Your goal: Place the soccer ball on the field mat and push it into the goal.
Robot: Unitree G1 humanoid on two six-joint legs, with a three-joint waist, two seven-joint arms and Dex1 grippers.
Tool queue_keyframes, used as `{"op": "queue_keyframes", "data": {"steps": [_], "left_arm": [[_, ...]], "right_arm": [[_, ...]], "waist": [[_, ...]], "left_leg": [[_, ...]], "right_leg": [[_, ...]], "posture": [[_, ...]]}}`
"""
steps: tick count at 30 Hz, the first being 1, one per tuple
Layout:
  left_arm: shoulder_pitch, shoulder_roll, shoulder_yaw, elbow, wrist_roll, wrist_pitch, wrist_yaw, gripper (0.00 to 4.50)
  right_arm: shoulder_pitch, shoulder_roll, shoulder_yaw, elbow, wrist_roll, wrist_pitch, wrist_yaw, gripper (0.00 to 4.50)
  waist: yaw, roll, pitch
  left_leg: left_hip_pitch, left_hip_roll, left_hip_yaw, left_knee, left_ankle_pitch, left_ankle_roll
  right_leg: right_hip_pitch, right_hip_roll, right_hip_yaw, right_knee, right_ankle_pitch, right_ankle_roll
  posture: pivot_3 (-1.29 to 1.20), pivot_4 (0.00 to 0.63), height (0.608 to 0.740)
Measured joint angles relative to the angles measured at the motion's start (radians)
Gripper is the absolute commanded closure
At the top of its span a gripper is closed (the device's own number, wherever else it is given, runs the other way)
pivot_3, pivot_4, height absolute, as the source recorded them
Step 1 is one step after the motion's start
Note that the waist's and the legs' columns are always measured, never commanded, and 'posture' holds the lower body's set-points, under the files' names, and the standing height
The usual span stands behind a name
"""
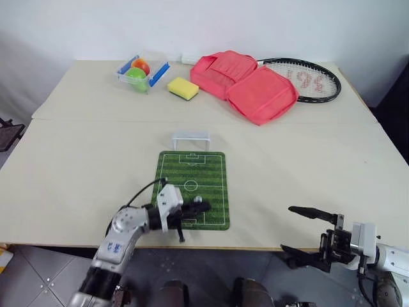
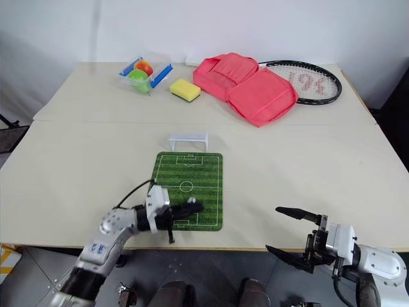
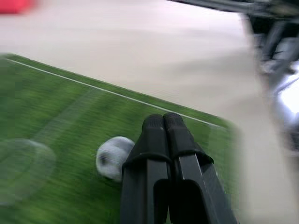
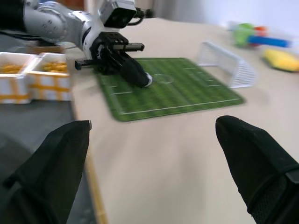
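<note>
At the far left of the pale wooden table (image 1: 77, 166) we see a clear plastic tray with blue ends (image 1: 143, 71) holding an orange ball (image 1: 141, 65) and a green ball (image 1: 135, 75); a yellow sponge block (image 1: 183, 88) sits just beside it. Nearer us, the left gripper (image 1: 197, 208) reaches over the near part of the flat green striped field mat (image 1: 214, 179), its two black fingers (image 3: 163, 135) pressed together, pinching nothing. The tiny white soccer ball with black patches (image 3: 112, 157) lies on the mat, right against the side of those fingers, near the centre circle. The small white netted goal (image 1: 190, 138) stands just past the mat's far edge, upright, mouth facing the mat. Further right at the back we note a pink-red fabric bag lying open (image 1: 246, 83), partly over a black-framed racket (image 1: 313, 78). At the near right, over the table edge, the right gripper (image 1: 307, 235) hangs with its black fingers spread wide, empty, well apart from the mat.
</note>
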Motion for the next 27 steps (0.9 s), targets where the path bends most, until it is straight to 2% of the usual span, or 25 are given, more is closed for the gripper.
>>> {"op": "queue_keyframes", "data": {"steps": [5,9,11,15,19,22,27], "left_arm": [[-0.149,-0.04,0.025,0.16,0.016,-0.099,0.013,4.46],[-0.162,0.004,0.069,0.151,0.004,-0.139,-0.009,4.46],[-0.104,0.052,0.104,0.115,-0.024,-0.135,-0.036,4.46],[0.152,0.181,0.191,-0.025,-0.11,-0.103,-0.126,4.46],[0.317,0.227,0.31,-0.081,-0.165,-0.093,-0.133,4.46],[0.381,0.247,0.409,-0.091,-0.173,-0.083,-0.076,4.46],[0.409,0.246,0.508,-0.109,-0.179,-0.071,0.024,4.46]], "right_arm": [[-0.02,0.064,0.02,-0.037,-0.048,0.024,-0.153,0.0],[-0.032,0.096,0.049,-0.076,-0.068,0.053,-0.243,0.0],[-0.041,0.113,0.052,-0.08,-0.071,0.064,-0.284,0.0],[-0.082,0.124,0.051,-0.076,-0.073,0.074,-0.346,0.0],[-0.111,0.122,0.05,-0.05,-0.09,0.065,-0.357,0.0],[-0.154,0.123,0.049,-0.018,-0.099,0.054,-0.379,0.0],[-0.181,0.122,0.047,0.022,-0.101,0.04,-0.392,0.0]], "waist": [[-0.004,0.0,0.0],[-0.008,0.0,0.0],[-0.012,0.0,0.0],[-0.021,0.0,0.0],[-0.008,0.001,0.0],[-0.004,0.001,0.0],[-0.007,0.001,0.0]], "left_leg": [[0.0,0.0,0.001,0.0,0.0,0.0],[0.001,0.0,0.002,-0.001,0.0,0.0],[0.001,0.001,0.002,-0.003,0.0,0.0],[0.001,0.001,0.002,-0.006,0.0,0.0],[0.0,0.001,0.002,-0.005,-0.001,0.001],[0.001,0.001,0.002,-0.004,-0.001,0.001],[0.001,0.001,0.003,-0.006,-0.001,0.001]], "right_leg": [[-0.001,0.0,0.001,0.0,0.0,0.0],[-0.001,0.0,0.001,0.0,0.0,0.0],[-0.002,0.001,0.002,0.0,0.0,0.0],[-0.003,0.001,0.002,-0.002,0.0,0.0],[-0.003,0.001,0.002,-0.002,0.0,0.0],[-0.003,0.001,0.003,-0.001,0.0,0.0],[-0.003,0.001,0.003,-0.002,0.0,0.0]], "posture": [[0.0,0.15,0.74],[0.0,0.15,0.74],[0.0,0.15,0.74],[0.0,0.15,0.74],[0.0,0.15,0.74],[0.0,0.15,0.74],[0.0,0.15,0.74]]}}
